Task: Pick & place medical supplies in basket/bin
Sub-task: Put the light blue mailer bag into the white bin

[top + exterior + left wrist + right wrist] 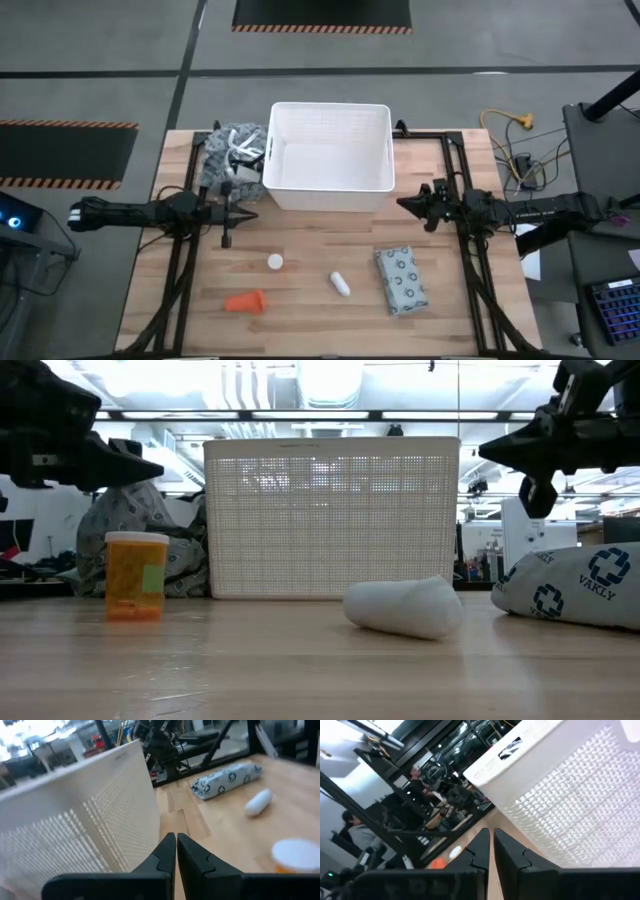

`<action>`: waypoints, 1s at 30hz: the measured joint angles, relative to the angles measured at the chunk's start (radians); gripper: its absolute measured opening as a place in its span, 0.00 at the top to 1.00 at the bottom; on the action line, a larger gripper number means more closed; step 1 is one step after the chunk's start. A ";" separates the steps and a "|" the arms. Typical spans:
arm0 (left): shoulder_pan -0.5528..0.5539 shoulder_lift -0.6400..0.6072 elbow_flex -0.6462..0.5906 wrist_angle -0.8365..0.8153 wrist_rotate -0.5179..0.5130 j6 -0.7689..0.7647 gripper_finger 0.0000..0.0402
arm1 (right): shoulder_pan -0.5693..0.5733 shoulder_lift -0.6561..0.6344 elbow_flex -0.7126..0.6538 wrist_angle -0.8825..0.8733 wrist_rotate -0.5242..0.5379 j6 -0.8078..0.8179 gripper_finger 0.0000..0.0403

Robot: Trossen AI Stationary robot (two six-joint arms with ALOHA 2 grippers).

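High view first, left to right. The left gripper hangs over the wooden counter just off the bin's front-left corner, and its jaws are pressed together with nothing in them; you can see that best in the left wrist view, where the two dark fingers touch along their length right next to the ribbed wall. Behind that arm, at the bin's left side, sits a grey and white heap of cloth and cords.

The white bin is at the back middle of the counter, and I can't see anything inside it from above.

None of the supplies are in the bin; they're all on the open counter in front of it. The orange piece is nearest the front edge on the left. The orange vial stands upright a bit further back, white cap up, and the low view shows its orange body with a label. Next over is the short white cylinder lying on its side, and to its right the grey-green packet with ring marks, lying flat.

The right gripper hovers just beside the bin's front-right corner, jaws closed too and holding nothing; the right wrist view has its fingers together alongside the bin wall.
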 joint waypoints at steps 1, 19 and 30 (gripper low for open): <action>0.000 0.000 0.000 0.000 0.000 -0.050 1.00 | 0.000 0.000 0.000 0.000 0.000 0.018 0.96; 0.000 0.000 0.000 0.009 -0.038 -0.786 1.00 | 0.000 0.001 0.000 0.000 0.119 0.054 0.96; 0.000 0.000 0.005 0.102 -0.134 -0.752 0.96 | 0.000 -0.001 0.014 0.306 0.182 -0.029 0.90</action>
